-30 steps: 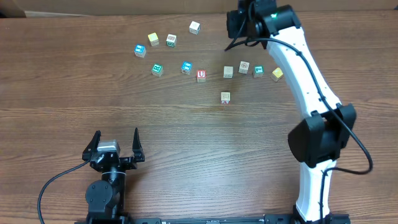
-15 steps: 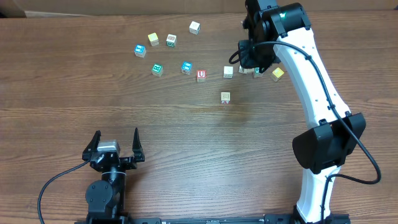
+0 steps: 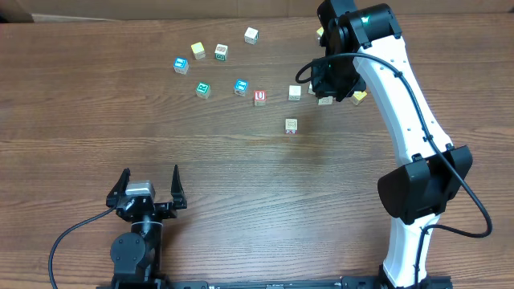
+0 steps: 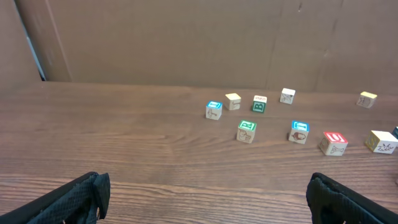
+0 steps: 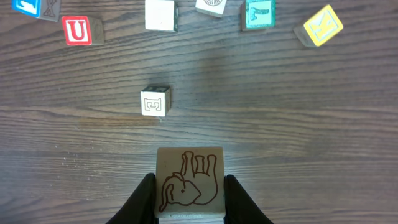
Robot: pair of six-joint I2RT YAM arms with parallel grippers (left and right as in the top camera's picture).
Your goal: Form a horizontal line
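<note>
My right gripper [image 5: 189, 186] is shut on a pale wooden cube [image 5: 189, 183] with a brown elephant outline and holds it above the table. In the overhead view this gripper [image 3: 325, 87] hangs over the right-hand cubes. Below it a lone pale cube with a printed mark [image 5: 155, 101] lies alone, also in the overhead view [image 3: 291, 125]. No row of touching cubes shows; all cubes lie apart. My left gripper [image 3: 150, 191] is open and empty near the front edge, its fingers wide apart in the left wrist view [image 4: 208, 190].
Loose cubes lie scattered across the back: a red U cube [image 3: 259, 97], a pale cube [image 3: 295, 92], blue cubes [image 3: 241, 86] [image 3: 181, 65], a green one [image 3: 203, 89], a yellow one [image 5: 322, 26] and a teal one [image 5: 259, 14]. A brown wall stands behind the table.
My right arm has swung from the far back toward the front and now hangs over the right-hand cubes, hiding some. The left arm has not moved.
</note>
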